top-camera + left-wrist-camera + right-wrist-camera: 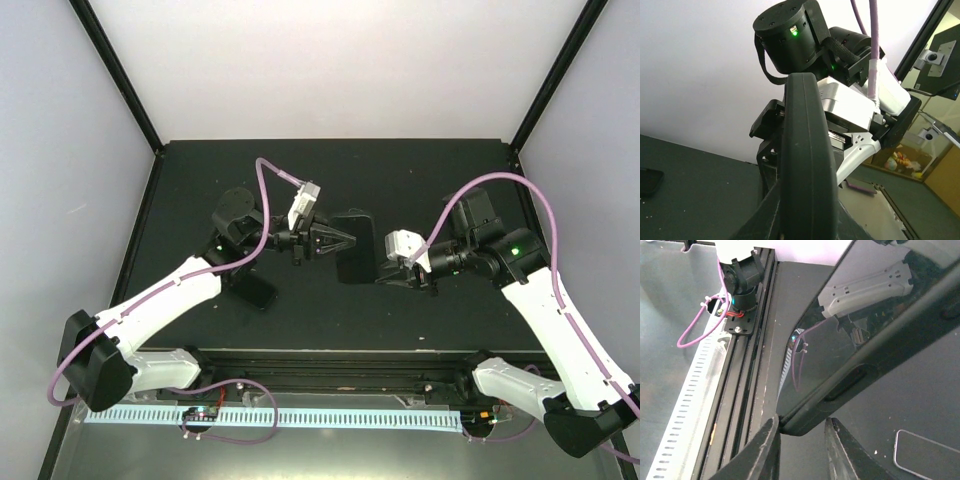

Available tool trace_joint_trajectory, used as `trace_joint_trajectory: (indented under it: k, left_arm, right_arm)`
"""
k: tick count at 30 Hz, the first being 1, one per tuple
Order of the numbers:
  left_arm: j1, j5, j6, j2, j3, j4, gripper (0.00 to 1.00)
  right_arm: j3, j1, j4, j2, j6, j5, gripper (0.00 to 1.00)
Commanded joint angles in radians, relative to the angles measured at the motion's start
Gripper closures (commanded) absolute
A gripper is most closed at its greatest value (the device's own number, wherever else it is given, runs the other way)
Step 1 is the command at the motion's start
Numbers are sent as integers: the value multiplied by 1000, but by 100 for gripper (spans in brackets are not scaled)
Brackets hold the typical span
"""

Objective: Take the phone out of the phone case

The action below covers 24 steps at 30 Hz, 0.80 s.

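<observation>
The phone in its black case [355, 245] is held on edge above the middle of the table. My left gripper [335, 240] is shut on the case's left side. In the left wrist view the case's rounded edge [802, 160] stands upright between the fingers of that gripper [802, 220]. My right gripper [385, 272] is at the lower right corner. In the right wrist view the glossy screen [840, 340] sits inside the case rim [850, 382]. The corner lies between the open fingers of the right gripper [802, 422]. The left finger touches it; the right finger stands apart.
A second flat dark device [258, 290] lies on the black table under the left forearm; it also shows in the right wrist view [925, 452]. A black rail [330, 355] and a white slotted cable duct [300, 415] run along the near edge. Black frame posts stand at the back corners.
</observation>
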Motion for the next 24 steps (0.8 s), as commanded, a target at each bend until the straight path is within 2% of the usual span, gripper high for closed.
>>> trace_joint_trajectory:
  k: [1, 16, 21, 24]
  left_arm:
    - [-77, 162, -46, -28, 74, 43, 98]
    - [-98, 188, -59, -13, 82, 45, 98]
    - [-99, 183, -55, -9, 84, 39, 98]
    - [-100, 174, -53, -12, 81, 37, 98]
  right_arm:
    - [13, -12, 89, 25, -49, 201, 71]
    - [2, -12, 76, 20, -133, 246, 63]
    - [16, -11, 81, 20, -95, 202, 63]
    - [29, -12, 124, 11, 11, 149, 63]
